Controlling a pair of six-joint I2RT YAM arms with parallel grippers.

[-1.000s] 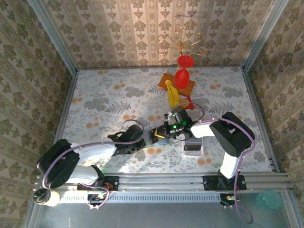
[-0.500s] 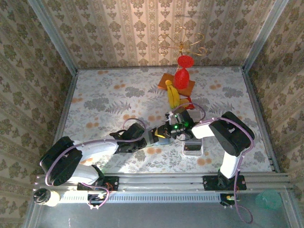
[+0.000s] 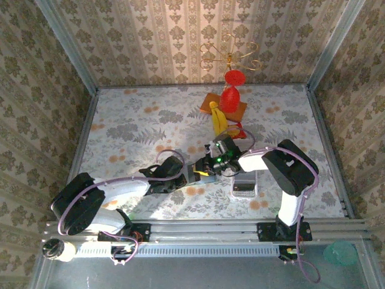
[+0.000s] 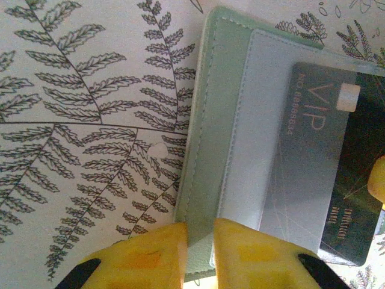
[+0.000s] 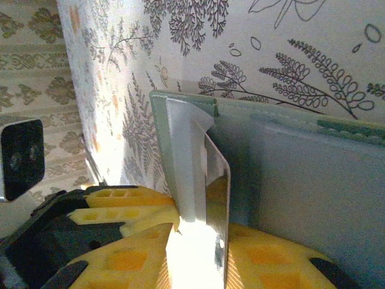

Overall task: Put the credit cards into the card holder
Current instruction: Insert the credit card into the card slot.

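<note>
1. Two robot arms meet at the middle of a floral-patterned table (image 3: 132, 126). They work over a small sage-green holder (image 4: 204, 156) that lies flat there.
2. The left gripper (image 4: 198, 256) is over the holder's near edge with its yellow fingers slightly open.
3. A dark grey card (image 4: 328, 180) marked VIP sits partway inside the holder's pale pocket. Roughly half of it is under the pocket and the rest sticks out.
4. The right gripper (image 5: 192, 253) is at the card's free end with its jaws slightly spread. The card, seen edge-on, rests against one finger, and there is a bright gap on its other side.
5. Progress, as a judgement: one card is mid-insertion and not fully seated. It probably needs a further push to go home.
6. A white tray (image 3: 245, 188) lies near the holder, beside the right arm. Its contents are too small to tell, so it is unclear how many cards are left.
</note>
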